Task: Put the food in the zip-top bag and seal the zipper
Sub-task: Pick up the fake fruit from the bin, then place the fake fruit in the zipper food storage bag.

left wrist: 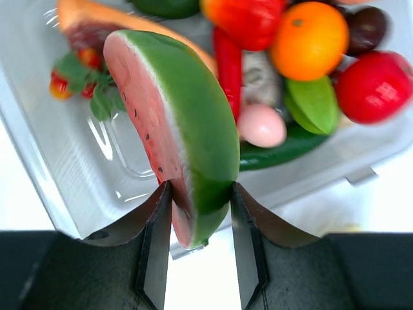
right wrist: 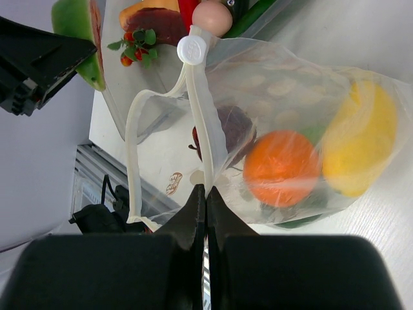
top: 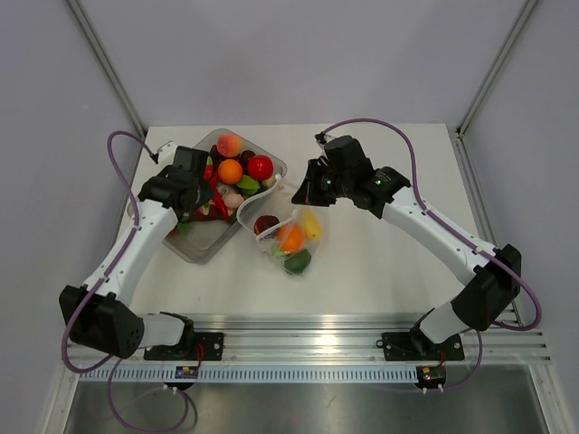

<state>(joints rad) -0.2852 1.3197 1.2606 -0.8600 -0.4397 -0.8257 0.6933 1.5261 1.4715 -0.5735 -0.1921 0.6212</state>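
While left jaws clamp one watermelon slice [left wrist: 187, 129], right jaws pinch one zip-top bag [right wrist: 284, 71] holding several pieces [right wrist: 281, 168].

The right end effector [right wrist: 205, 200] pinches the zipper [right wrist: 201, 123] of the zip-top bag [right wrist: 284, 84], jaws closed together on it. An orange piece [right wrist: 281, 168] and a yellow piece [right wrist: 358, 139] lie inside the bag.

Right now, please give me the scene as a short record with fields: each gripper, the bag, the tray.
Left gripper: closed on the watermelon slice, over the clear tray
Right gripper: shut, pinching the zipper
Zip-top bag: mouth open; orange piece, yellow piece and others inside
Clear tray: several food pieces inside
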